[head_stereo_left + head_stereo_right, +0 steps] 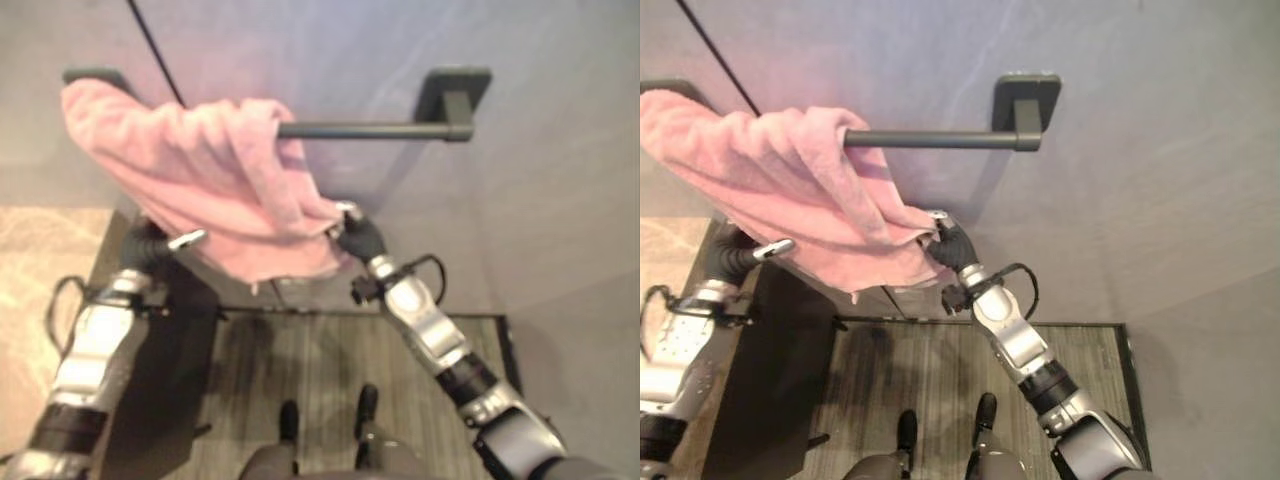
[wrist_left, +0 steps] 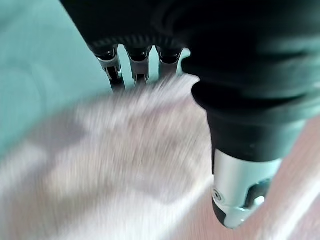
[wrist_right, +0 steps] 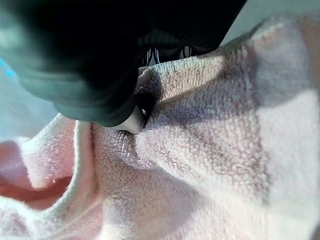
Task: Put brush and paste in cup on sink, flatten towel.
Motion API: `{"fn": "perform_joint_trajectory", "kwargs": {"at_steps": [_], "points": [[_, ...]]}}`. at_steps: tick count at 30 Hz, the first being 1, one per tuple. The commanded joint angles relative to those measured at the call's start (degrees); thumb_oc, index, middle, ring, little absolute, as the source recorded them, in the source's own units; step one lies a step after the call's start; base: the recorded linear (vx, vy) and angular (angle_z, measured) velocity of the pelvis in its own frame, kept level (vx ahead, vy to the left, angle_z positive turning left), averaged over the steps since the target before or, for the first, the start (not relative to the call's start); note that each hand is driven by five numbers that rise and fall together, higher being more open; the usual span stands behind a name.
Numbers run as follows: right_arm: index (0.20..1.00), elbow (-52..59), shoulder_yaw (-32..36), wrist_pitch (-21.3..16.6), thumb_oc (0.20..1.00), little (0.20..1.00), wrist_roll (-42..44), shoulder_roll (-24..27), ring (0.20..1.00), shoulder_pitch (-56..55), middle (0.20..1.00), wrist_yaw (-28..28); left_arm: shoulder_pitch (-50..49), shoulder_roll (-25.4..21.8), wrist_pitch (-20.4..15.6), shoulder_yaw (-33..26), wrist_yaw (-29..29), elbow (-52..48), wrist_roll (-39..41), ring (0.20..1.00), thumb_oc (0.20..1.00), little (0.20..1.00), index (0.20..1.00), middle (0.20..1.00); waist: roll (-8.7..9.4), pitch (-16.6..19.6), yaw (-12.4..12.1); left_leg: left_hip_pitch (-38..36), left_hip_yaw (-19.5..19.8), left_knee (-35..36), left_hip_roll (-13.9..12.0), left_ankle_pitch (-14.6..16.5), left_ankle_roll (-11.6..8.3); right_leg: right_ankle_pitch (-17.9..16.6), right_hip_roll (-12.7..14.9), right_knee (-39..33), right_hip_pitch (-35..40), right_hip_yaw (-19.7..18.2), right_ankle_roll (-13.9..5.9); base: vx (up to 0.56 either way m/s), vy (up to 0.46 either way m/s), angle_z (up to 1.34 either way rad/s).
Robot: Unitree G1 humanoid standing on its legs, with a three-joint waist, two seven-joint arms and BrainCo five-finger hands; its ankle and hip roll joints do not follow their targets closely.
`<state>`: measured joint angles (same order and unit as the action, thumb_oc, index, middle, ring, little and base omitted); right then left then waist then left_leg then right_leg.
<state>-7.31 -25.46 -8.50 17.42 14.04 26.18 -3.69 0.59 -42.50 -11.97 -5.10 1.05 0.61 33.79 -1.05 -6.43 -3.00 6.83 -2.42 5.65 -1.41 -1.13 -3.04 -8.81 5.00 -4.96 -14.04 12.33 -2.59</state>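
My right hand point(image 1: 952, 246) is closest to the work: its fingers point(image 3: 132, 121) are pinched into the lower right corner of the pink towel point(image 1: 225, 170), cloth bunched around them. My left hand point(image 1: 165, 243) sits at the towel's lower left edge; in the left wrist view its fingers point(image 2: 116, 75) run straight down behind the cloth with the thumb out in front, still spread open and not closed on anything.

The towel hangs crumpled over the dark bar point(image 1: 940, 139) on the wall, gathered toward the bar's left end and leaving the right stretch bare. Its long axis lies along the bar, left to right, with the loose folds drooping toward me.

To flatten it well, I judge I should draw the right corner outward along the bar while the left side holds steady, keeping the pull level so the cloth spreads rather than slips off.
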Motion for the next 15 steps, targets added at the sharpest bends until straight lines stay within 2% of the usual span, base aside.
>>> {"fn": "perform_joint_trajectory", "kwargs": {"at_steps": [1,11,14,15], "points": [[0.2,5.8,2.0,-5.0,0.2,0.2,-1.4,-2.4,0.2,0.5,0.2,-0.9,0.8,-2.8,-4.3,-1.4,0.9,-0.5,-0.1,1.0,1.0,1.0,1.0,1.0,0.62,3.0,-0.1,1.2,-0.6,-0.7,0.5,2.1,2.49,3.5,5.8,0.0,3.7,2.0,-6.33,0.0,0.0,0.0],[0.2,5.1,2.1,-5.2,0.2,0.2,-0.6,-2.3,0.2,-1.7,0.2,-1.3,-0.8,-3.1,-4.1,-2.6,0.8,-0.8,-0.4,1.0,1.0,1.0,1.0,1.0,-0.37,3.5,-0.4,-0.1,-0.7,-0.7,0.5,2.4,2.4,4.2,6.0,0.0,5.2,2.5,-6.19,0.0,0.0,0.0],[0.2,5.6,2.5,-5.8,0.2,0.2,-0.4,-2.6,0.2,-1.7,0.2,-2.1,-0.2,-2.9,-4.4,-2.6,1.5,-0.7,-0.8,1.0,1.0,1.0,1.0,1.0,-0.7,3.5,-0.4,-0.2,-0.8,-0.7,0.5,2.4,2.39,4.3,6.1,0.0,5.3,2.5,-6.12,0.0,0.0,0.0],[0.2,5.7,3.5,-6.8,0.2,0.2,-1.5,-2.9,0.2,-1.2,0.2,-3.9,0.0,-2.4,-4.9,-2.8,1.9,-0.9,-0.7,1.0,1.0,1.0,1.0,1.0,-0.96,3.5,-0.2,-0.2,-1.1,-0.7,0.6,2.4,2.4,4.2,6.2,0.0,5.1,2.3,-6.2,0.0,0.0,0.0]]}}
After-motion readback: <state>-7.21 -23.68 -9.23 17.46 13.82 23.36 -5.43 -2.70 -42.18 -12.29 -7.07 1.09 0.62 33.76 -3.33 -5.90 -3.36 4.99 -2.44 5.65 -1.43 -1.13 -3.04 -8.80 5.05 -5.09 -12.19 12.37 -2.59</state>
